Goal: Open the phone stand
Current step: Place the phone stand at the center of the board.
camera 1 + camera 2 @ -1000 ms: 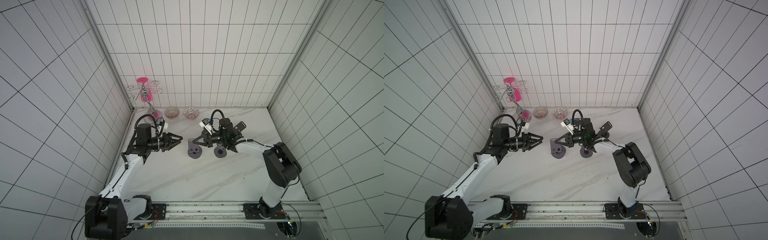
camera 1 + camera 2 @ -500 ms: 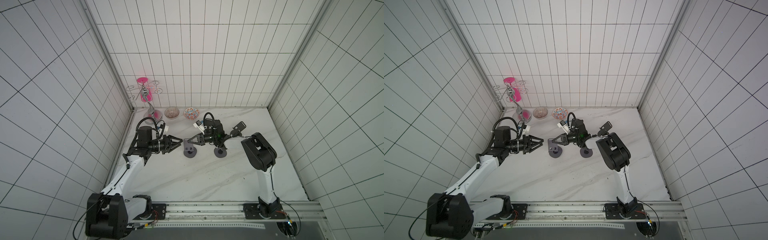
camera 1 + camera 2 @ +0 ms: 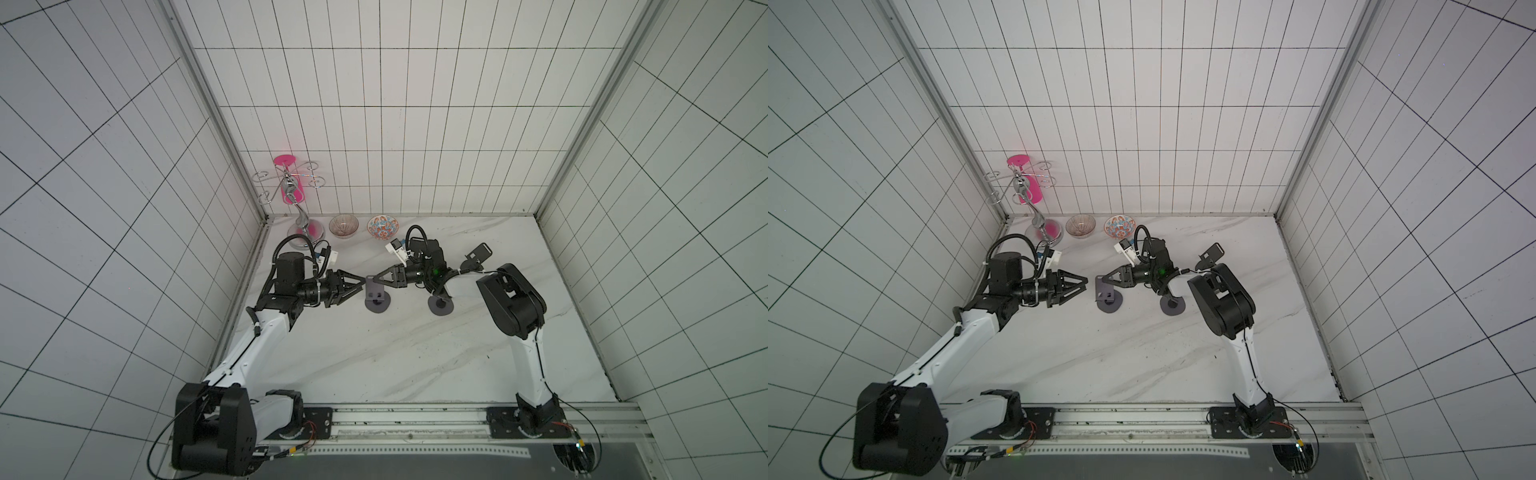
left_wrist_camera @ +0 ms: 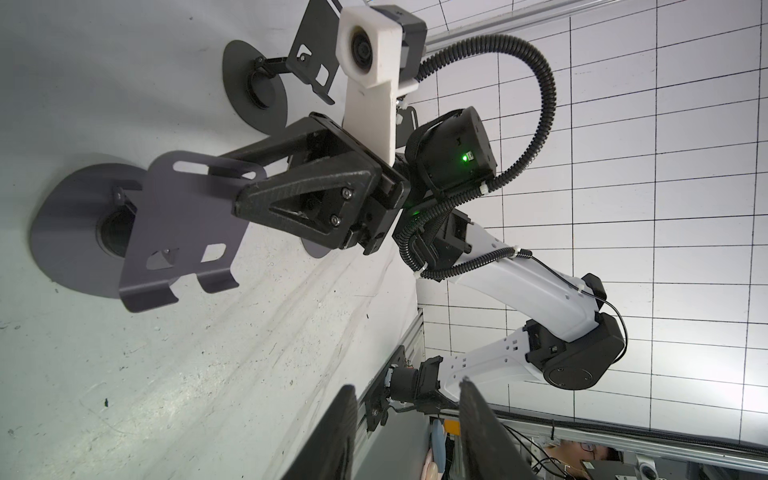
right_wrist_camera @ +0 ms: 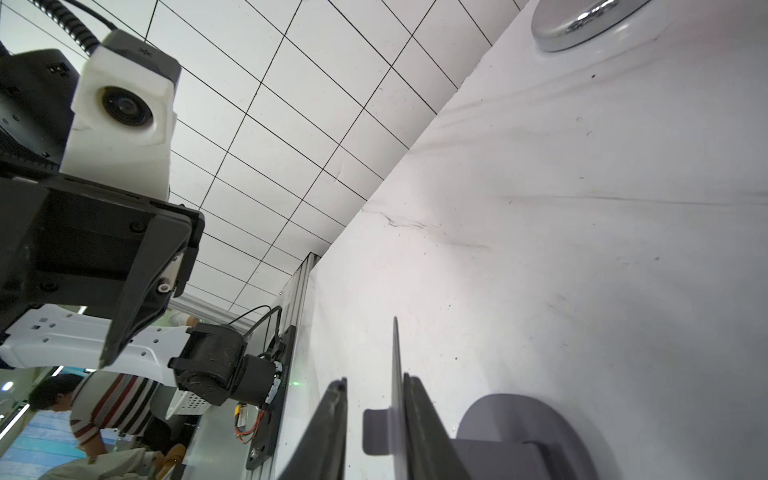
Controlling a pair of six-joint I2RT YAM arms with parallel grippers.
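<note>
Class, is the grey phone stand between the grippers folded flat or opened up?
Opened up: the phone stand's plate stands raised off its round base.

Left fingers (image 3: 1073, 275) and right fingers (image 3: 1113, 274) crowd the phone stand (image 3: 1102, 286); the near table (image 3: 1100, 353) lies open.

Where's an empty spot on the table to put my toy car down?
The widest bare marble lies between the grey phone stand and the front rail. The back right corner is free too. Crowded: the back left corner with bowls and silver rack.
</note>
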